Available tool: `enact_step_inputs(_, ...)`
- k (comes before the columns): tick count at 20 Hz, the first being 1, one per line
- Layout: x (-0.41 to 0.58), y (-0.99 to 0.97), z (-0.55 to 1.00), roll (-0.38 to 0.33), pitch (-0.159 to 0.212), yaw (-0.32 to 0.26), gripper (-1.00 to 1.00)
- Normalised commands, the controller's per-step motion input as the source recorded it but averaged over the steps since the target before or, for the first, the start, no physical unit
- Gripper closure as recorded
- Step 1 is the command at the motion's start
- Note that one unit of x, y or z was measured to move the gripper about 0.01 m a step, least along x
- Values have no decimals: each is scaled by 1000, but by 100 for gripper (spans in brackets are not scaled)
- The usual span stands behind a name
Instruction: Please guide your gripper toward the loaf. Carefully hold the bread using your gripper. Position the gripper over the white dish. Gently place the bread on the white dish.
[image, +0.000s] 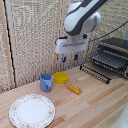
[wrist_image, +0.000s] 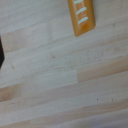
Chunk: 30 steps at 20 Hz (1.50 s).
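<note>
While the gripper (image: 69, 58) hung high above the wooden table (image: 95, 100), its two dark-blue fingers (image: 63, 59) stood apart and held nothing. Well below the fingertips lay the loaf (image: 74, 89), alone on the boards beside the yellow bowl (image: 61, 77) and blue cup (image: 46, 82). From the wrist view, the loaf (wrist_image: 82, 16) appeared untouched. Farther off from the fingers sat the white dish (image: 32, 110), bare. Judging by this, descent, grasp, carry and placement all remained to do.
</note>
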Motion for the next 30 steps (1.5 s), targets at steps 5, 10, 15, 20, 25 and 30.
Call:
enact_step_inputs(5,-33,-184,-495,-27,33,192,-100)
enact_step_inputs(10,-201,-221,-519,-57,72,195,-100)
enact_step_inputs(15,-137,-252,-481,-67,32,163,-100)
enact_step_inputs(20,42,-72,-384,-72,-21,164,-100)
enact_step_inputs(25,0,51,-317,-95,0,107,-100)
enact_step_inputs(30,31,-105,-282,-66,0,142,-100)
